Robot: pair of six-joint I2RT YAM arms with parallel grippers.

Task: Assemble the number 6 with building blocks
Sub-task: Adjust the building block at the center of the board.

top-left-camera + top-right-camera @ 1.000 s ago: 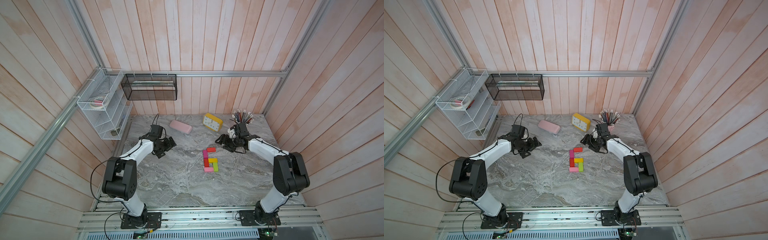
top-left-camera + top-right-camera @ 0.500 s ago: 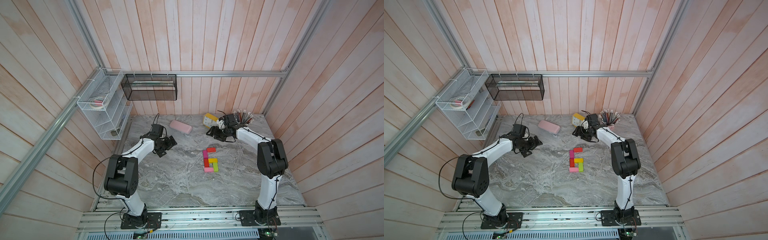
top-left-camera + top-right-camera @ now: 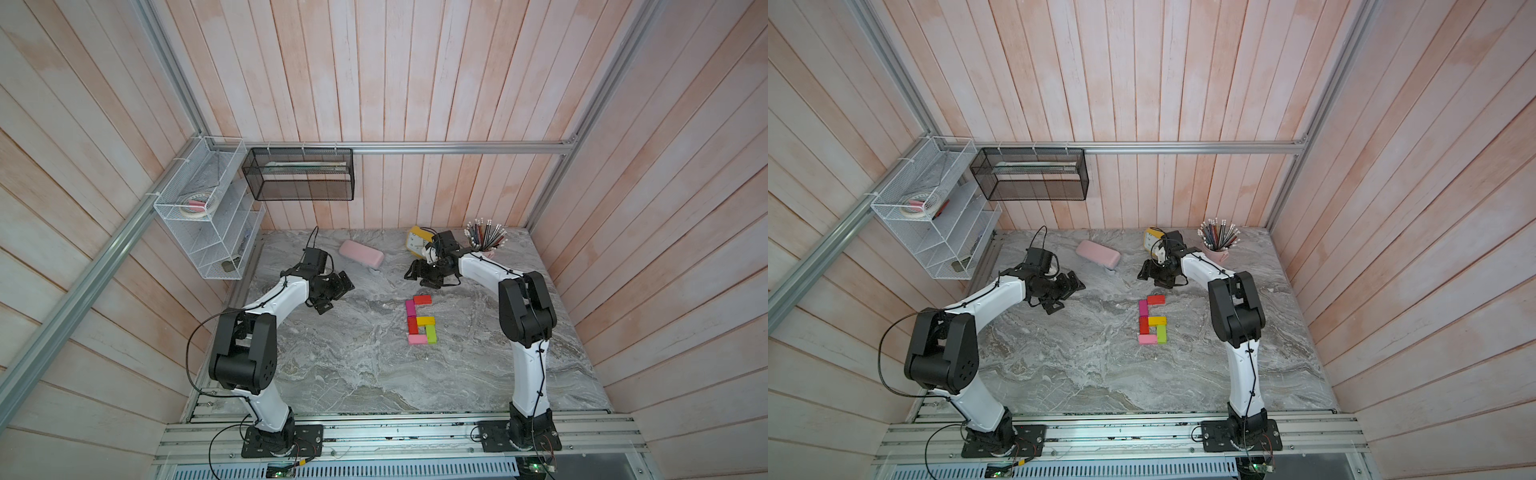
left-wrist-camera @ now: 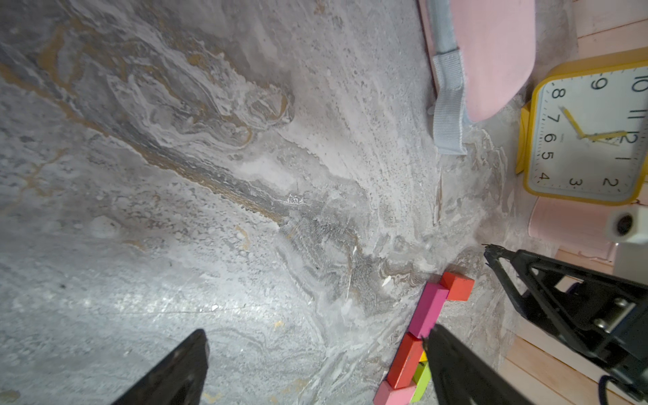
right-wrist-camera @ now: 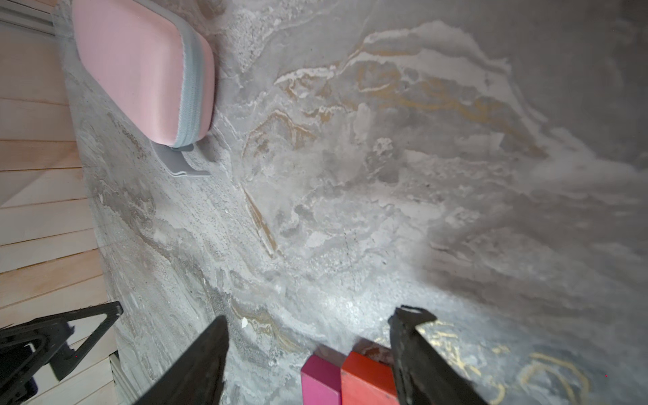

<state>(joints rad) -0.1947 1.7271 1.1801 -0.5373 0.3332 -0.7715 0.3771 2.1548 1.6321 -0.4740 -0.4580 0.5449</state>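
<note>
Left tool (image 3: 335, 293) first: I have it above the left side of the bench (image 3: 340, 374), its two fingers spread wide with nothing between them; its own wrist camera shows mostly bare marbled stone in the gap, with red and pink blocks beside the right finger. Right of it and nearer the back wall lies the pink case (image 3: 360, 254), flat on the bench, with a grey strap (image 4: 449, 112) trailing from one end. In the middle, the blocks (image 3: 420, 320) sit together on the stone, well clear of the left tool. A red block (image 3: 422, 299) lies crosswise at the far end, and a magenta block (image 3: 410, 308) runs from its left end toward the near edge. A second red block (image 3: 412, 325) carries that line on, and a yellow block (image 3: 426, 321) branches off to the right. A green block (image 3: 431, 333) drops from the yellow one's right end, and a light pink block (image 3: 417, 339) closes the near end. They look butted against each other, and from above they read as a 6. Just behind the far red block I see the right tool (image 3: 420, 277), fingers apart and holding nothing. Its wrist view shows the ends of the magenta and red blocks between the fingertips, but in both top views a strip of bare stone separates tool and block. Behind that tool stands a yellow clock (image 3: 415, 241), and further right a cup of pencils (image 3: 1219, 241) sits at the back of the bench.
</note>
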